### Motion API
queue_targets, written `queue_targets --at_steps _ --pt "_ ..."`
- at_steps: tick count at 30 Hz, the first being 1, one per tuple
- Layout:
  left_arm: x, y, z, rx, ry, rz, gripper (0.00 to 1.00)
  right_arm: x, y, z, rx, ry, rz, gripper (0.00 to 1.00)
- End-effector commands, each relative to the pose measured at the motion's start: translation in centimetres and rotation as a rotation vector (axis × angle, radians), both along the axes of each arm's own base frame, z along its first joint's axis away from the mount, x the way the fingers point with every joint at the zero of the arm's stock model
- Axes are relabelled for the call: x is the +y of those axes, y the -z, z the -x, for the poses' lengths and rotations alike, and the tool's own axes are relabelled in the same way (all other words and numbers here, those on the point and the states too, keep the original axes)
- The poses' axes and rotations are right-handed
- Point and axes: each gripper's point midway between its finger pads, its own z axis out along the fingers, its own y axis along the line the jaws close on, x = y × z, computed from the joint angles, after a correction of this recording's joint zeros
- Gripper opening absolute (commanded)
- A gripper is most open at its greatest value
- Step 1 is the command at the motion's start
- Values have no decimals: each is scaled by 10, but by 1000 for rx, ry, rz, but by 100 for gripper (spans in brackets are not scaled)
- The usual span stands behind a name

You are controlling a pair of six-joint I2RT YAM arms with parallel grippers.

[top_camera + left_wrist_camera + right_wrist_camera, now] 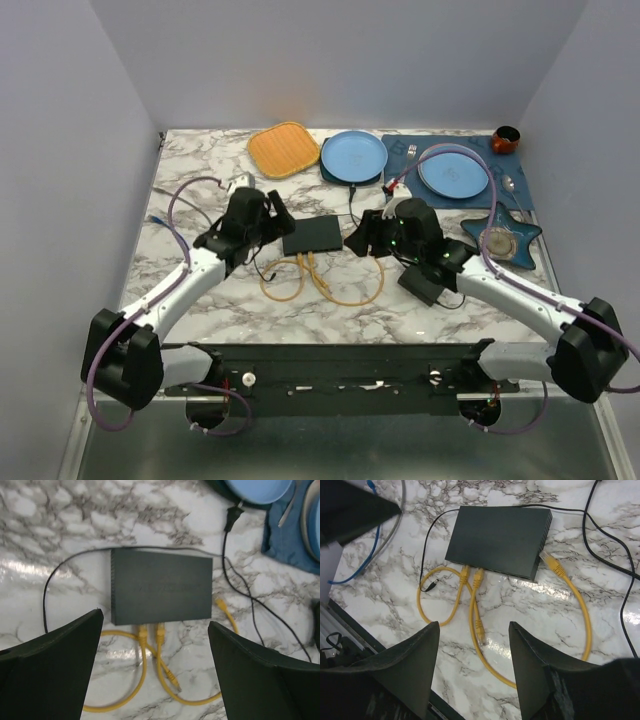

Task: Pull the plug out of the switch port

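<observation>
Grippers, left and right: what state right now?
Left gripper: open, holding nothing.
Right gripper: open, holding nothing.

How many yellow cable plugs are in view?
4: left seated yellow plug and right seated plug, adjacent in the flat matte-black switch's port edge; corner plug loose by its right end; fourth plug loose on the marble.

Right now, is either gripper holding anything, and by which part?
Nothing. Left gripper and right gripper are both open and empty, flanking the switch.
</observation>
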Motion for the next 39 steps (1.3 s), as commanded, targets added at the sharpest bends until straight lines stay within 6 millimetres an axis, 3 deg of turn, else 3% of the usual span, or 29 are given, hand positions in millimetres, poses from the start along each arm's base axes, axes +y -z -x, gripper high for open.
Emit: queue_targets --at_steps 1,5,7,10,15,22,26,28,31,32,33,39 --pt "-2 15 14 -126 -95 256 99 25 -8 -20 -25 -29 -30 58" --pt "-20 38 30 -30 23 270 99 45 16 -35 67 -48 17 34" --pt "-23 54 35 24 39 265 99 56 18 -43 92 -57 26 26" --pt "-24 63 40 19 45 282 99 62 43 -55 137 -39 72 21" --pt "-21 73 40 31 19 289 96 72 62 -82 151 -20 161 25" --pt "-21 114 48 172 -3 257 87 75 85 -108 190 4 218 35" --pt "-21 130 55 231 -4 241 75 65 98 -115 232 33 225 32" --pt "-22 133 61 250 10 248 71 62 98 -108 239 28 221 28" --pt "-22 130 68 238 16 273 66 59 95 -83 254 -15 174 31" --pt "-21 128 70 232 18 274 65 55 106 -69 278 -25 167 33" --pt "-21 127 71 227 21 276 64 57 93 -60 267 -54 133 34" --pt "-22 124 86 222 49 300 59 65 107 14 262 -222 185 45"
